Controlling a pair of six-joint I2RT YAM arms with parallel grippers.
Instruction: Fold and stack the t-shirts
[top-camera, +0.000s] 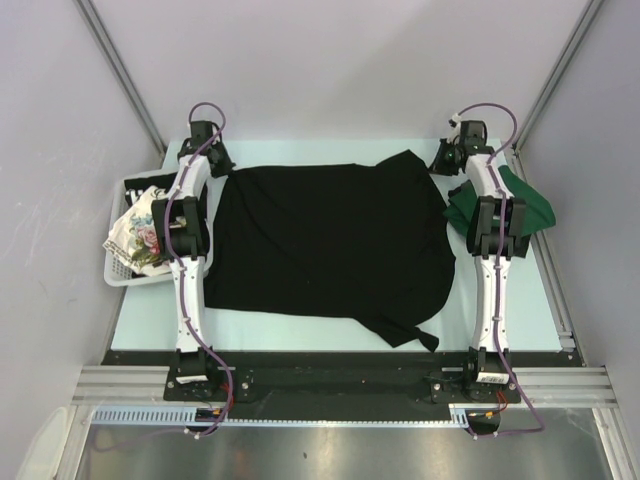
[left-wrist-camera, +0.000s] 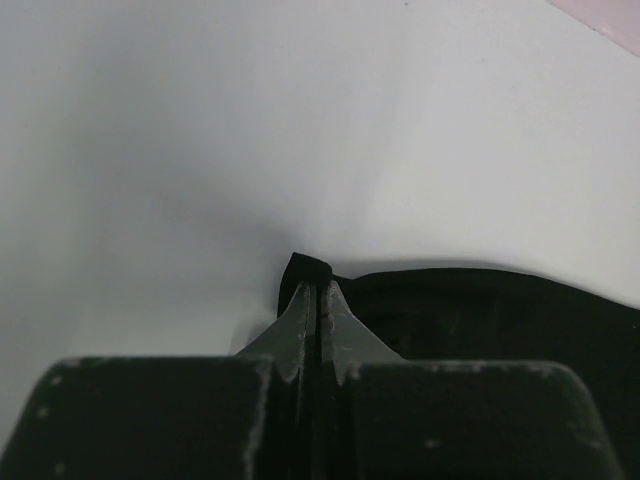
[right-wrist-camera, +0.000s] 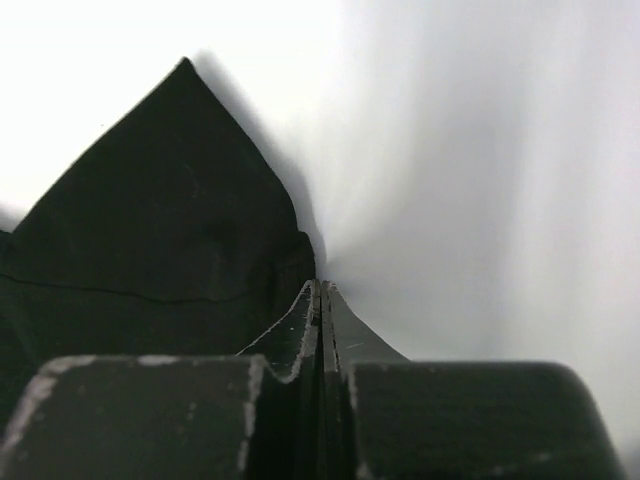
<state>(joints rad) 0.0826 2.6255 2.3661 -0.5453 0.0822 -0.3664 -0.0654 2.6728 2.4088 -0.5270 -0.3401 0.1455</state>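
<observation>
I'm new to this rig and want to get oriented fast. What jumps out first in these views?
A large black t-shirt lies spread across the middle of the table. The left gripper is shut on a far corner of it, and the right gripper is shut just beside its edge. A green t-shirt lies bunched at the far right, and a floral t-shirt sits in the white basket at the left.

The top view looked down from above and behind the arm bases over the whole surface (top-camera: 280, 330). Each wrist view sat low and close behind its own claw, the left claw (left-wrist-camera: 320, 290) near the far left corner and the right claw (right-wrist-camera: 320, 292) near the far right, both facing the far edge. All three shared the black shirt (top-camera: 330, 240).
</observation>
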